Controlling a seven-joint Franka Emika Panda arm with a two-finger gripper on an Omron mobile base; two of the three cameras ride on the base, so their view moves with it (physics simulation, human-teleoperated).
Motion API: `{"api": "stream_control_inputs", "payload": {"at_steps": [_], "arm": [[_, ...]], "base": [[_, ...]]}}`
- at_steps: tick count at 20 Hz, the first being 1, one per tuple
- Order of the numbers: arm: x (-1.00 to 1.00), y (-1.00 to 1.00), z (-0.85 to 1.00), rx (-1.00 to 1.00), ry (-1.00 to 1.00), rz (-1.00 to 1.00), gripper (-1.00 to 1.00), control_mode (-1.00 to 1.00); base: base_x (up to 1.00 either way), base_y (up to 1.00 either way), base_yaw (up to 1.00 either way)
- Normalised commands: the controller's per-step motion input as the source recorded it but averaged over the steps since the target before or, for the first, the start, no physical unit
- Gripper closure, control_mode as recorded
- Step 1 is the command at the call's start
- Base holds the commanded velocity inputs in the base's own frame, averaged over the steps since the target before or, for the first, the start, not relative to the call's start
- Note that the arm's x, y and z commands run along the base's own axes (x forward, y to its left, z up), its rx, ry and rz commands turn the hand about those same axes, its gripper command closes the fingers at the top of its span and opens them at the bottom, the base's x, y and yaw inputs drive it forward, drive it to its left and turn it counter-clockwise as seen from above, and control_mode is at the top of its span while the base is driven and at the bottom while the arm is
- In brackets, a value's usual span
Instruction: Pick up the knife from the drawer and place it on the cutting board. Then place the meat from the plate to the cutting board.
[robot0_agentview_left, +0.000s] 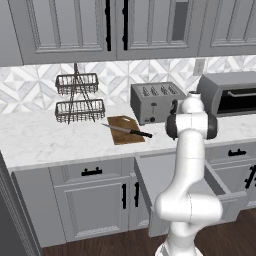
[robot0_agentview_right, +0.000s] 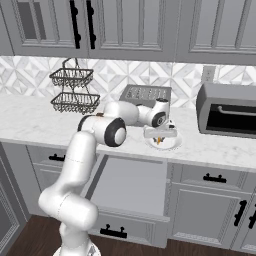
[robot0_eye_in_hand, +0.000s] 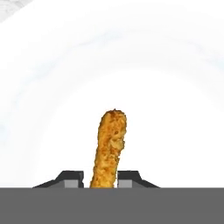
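The knife (robot0_agentview_left: 129, 131) lies across the dark brown cutting board (robot0_agentview_left: 121, 129) on the counter, its black handle pointing right. The wide grey drawer (robot0_agentview_right: 131, 186) stands pulled out below the counter, its flat inside bare. My gripper (robot0_agentview_right: 160, 136) reaches down onto the round white plate (robot0_agentview_right: 172, 144) to the right of the toaster. In the hand view the orange-tan meat (robot0_eye_in_hand: 110, 146) stands between my two dark fingertips (robot0_eye_in_hand: 73, 179), which press close on its lower end over the plate (robot0_eye_in_hand: 175, 87). The gripper (robot0_eye_in_hand: 100, 178) is shut on the meat.
A grey toaster (robot0_agentview_left: 156, 101) stands right behind the board, and a toaster oven (robot0_agentview_right: 227, 116) sits at the right on the counter. A two-tier wire basket (robot0_agentview_left: 78, 99) stands at the back left. The open drawer's front (robot0_agentview_right: 120, 231) juts out toward the base.
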Motion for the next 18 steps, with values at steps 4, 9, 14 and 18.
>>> {"api": "stream_control_inputs", "payload": {"at_steps": [4, 9, 14, 18], "arm": [[-0.50, 0.00, -0.02, 0.00, 0.00, 0.02, 1.00, -1.00], [-0.81, 0.00, 0.36, 0.00, -0.09, 0.01, 1.00, -1.00], [-0.63, 0.64, 0.49, 0.00, -0.01, 0.00, 1.00, -1.00], [-0.52, 1.00, 0.24, 0.00, 0.00, 0.02, 1.00, -1.00]], "base": [[0.00, 0.00, 0.00], [0.00, 0.00, 0.00], [0.00, 0.00, 0.00], [0.00, 0.00, 0.00]]}}
